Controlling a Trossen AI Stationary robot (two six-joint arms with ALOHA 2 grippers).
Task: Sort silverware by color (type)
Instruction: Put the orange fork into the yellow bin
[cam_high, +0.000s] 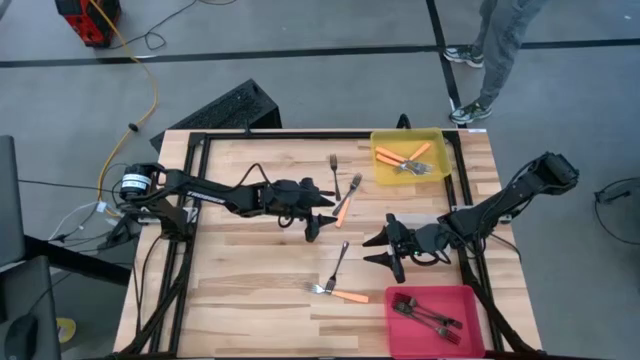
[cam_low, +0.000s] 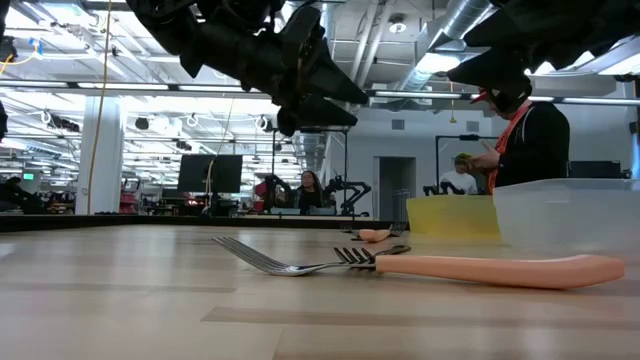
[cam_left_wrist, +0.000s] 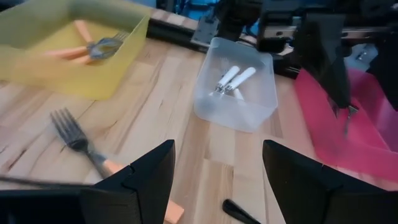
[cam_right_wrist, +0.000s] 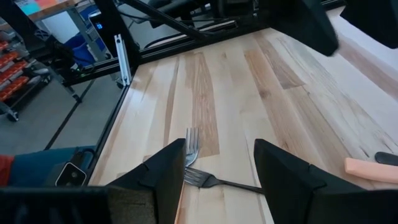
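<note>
1. You are mid-sort: the yellow bin (cam_high: 445, 172) at the table's far right corner holds orange-handled forks, the red bin (cam_high: 470, 296) at the near right corner holds dark forks, and the clear bin (cam_left_wrist: 264, 99) between them, plain in the left wrist view, holds two pale forks

2. Four forks are loose on the wood: a dark fork (cam_high: 333, 170) and an orange-handled fork (cam_high: 348, 200) near the far middle, and a dark fork (cam_high: 338, 264) crossing an orange-handled fork (cam_high: 340, 293) toward the near middle

3. Your left gripper (cam_high: 320, 212) hovers over the far pair with its fingers apart and nothing between them; the orange-handled one lies just beside it

4. Your right gripper (cam_high: 385, 250) hangs above the table just beside the near pair, fingers likewise spread and empty; its wrist view shows the dark fork's tines (cam_right_wrist: 191, 149) right ahead

5. The step in hand looks like the approach to the next pick, one arm per pair

6. For the right arm, lower onto the dark fork's handle away from the crossing, so the orange one beneath or beside it is not dragged along; then carry it to the red bin

7. For the left arm, close across the orange handle and take it to the yellow bin; flat, slim handles may slip, so pinch low and square
</note>
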